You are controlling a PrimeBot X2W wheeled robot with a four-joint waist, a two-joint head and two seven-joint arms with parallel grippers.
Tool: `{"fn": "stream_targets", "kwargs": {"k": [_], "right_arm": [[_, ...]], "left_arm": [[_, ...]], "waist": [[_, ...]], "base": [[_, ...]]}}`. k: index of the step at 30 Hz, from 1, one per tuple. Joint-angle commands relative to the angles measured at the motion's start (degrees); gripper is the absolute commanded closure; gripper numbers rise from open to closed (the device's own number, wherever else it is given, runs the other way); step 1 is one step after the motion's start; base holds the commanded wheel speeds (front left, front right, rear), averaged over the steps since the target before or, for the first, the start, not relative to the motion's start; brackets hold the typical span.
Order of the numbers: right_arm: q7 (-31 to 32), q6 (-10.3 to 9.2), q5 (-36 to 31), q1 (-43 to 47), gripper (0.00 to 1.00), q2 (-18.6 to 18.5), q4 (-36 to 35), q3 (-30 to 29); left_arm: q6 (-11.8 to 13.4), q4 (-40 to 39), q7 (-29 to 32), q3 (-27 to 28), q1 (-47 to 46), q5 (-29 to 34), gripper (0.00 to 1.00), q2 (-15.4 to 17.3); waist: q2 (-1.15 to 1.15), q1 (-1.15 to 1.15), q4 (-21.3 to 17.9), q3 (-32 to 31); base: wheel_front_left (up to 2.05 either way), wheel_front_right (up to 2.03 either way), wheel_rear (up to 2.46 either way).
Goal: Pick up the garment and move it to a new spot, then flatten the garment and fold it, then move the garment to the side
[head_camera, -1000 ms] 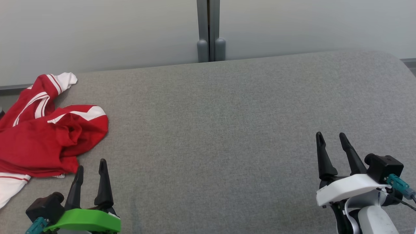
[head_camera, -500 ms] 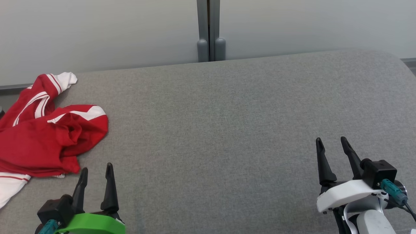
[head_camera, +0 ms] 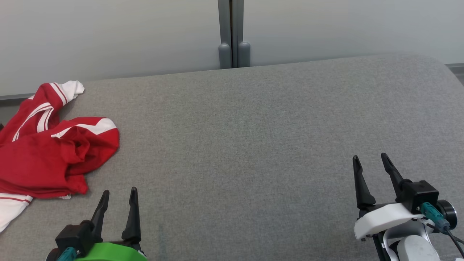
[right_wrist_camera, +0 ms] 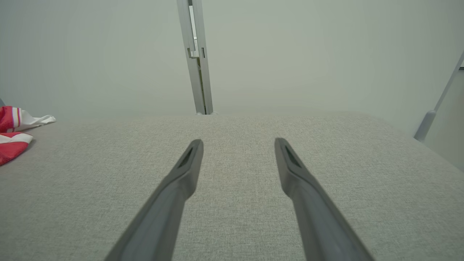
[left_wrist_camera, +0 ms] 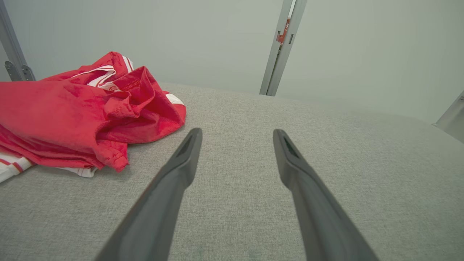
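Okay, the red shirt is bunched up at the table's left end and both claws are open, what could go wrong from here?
The red shirt lies in bunched layers, so the left claw might pinch one fold and lift a twisted wad.
It sits at the left edge of the table; a nudge could push it off.
The right claw is far across the table, so helping would need a long reach.

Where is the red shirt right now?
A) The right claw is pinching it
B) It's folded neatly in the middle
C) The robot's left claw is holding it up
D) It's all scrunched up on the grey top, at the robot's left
D: the red and white garment lies bunched on the grey surface, apart from the open left gripper.
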Motion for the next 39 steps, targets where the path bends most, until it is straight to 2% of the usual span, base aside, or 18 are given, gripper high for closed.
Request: {"fn": "stream_targets", "kwargs": {"k": [1,19,27,33,39], "right_arm": [[-0.6,0.02,-1.3,0.2,0.00,-0.3,0.0,0.1],[-2.5,0.01,-7.9,0.6,0.00,-0.3,0.8,-0.2],[-2.4,0.01,-7.0,0.8,0.00,-0.3,0.7,-0.5],[-2.4,0.01,-6.8,1.7,0.00,-0.3,0.9,-0.5],[-2.4,0.01,-6.3,2.6,0.00,-0.3,1.3,0.4]], "left_arm": [[-0.2,0.1,-0.5,-0.2,0.5,0.9,0.00,0.6],[-0.2,0.7,-2.4,-1.2,1.0,4.4,0.00,0.8],[-0.2,0.8,-2.3,-2.1,0.2,4.0,0.00,1.1],[-0.2,1.7,-2.3,-2.2,0.5,3.7,0.00,1.4],[-0.2,2.3,-2.2,-2.2,1.7,3.8,0.00,1.3]], "waist": [[0.00,0.00,0.0,0.0],[0.00,0.00,-0.2,0.5],[0.00,0.00,0.3,1.1],[0.00,0.00,4.4,0.4],[0.00,0.00,12.7,-0.8]], "base": [[0.00,0.00,0.00],[0.00,0.00,0.00],[0.00,0.00,0.00],[0.00,0.00,0.00],[0.00,0.00,0.00]]}}
